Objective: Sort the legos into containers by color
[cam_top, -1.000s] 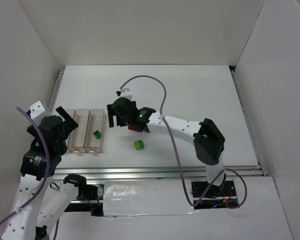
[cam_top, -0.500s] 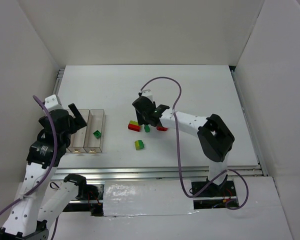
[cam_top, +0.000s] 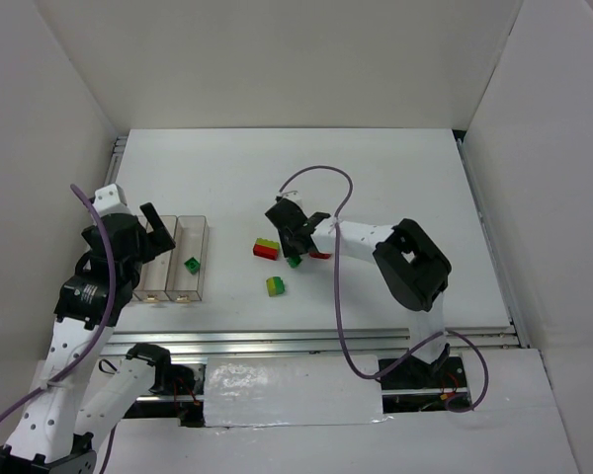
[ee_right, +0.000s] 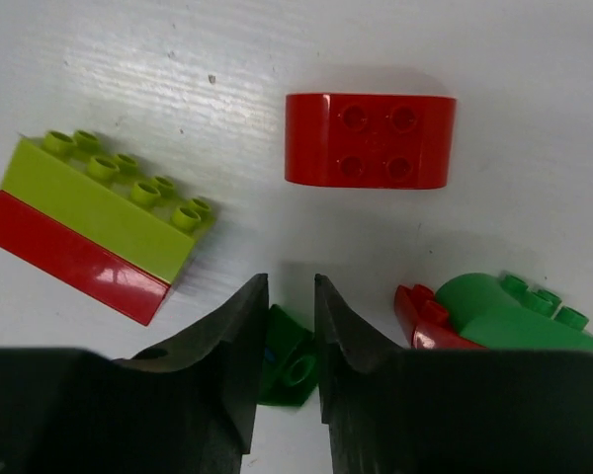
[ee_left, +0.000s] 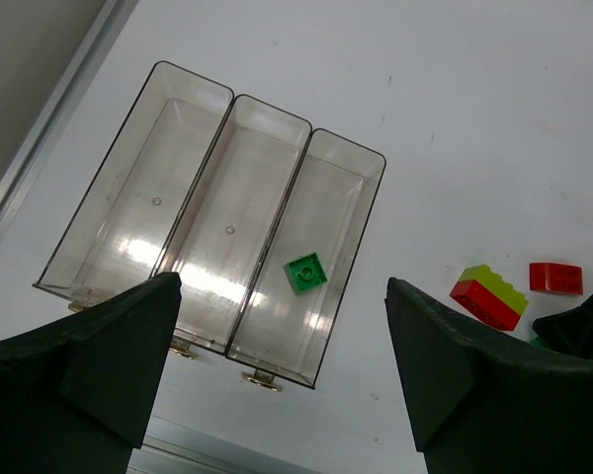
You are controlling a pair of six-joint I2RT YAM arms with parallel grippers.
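Three clear containers (ee_left: 193,207) stand joined side by side at the left; the rightmost one holds a green lego (ee_left: 305,273). My left gripper (ee_left: 282,385) hangs open above their near end, holding nothing. At the table's middle my right gripper (ee_right: 290,296) is shut on a small green lego (ee_right: 295,365) resting on the table (cam_top: 294,261). Around it lie a red lego (ee_right: 368,140), a yellow-green-on-red stack (ee_right: 89,222) and a green-and-red piece (ee_right: 494,316). A yellow-green and green stack (cam_top: 275,285) lies nearer the arms.
White walls close in the table on three sides. A metal rail (cam_top: 316,341) runs along the near edge. The right arm's purple cable (cam_top: 338,197) loops above the legos. The containers' left side is close to the table's left edge (ee_left: 40,128).
My right gripper moved right from beside the containers to the cluster of legos, came down and shut on the small green one. The left gripper shifted slightly and stayed open.
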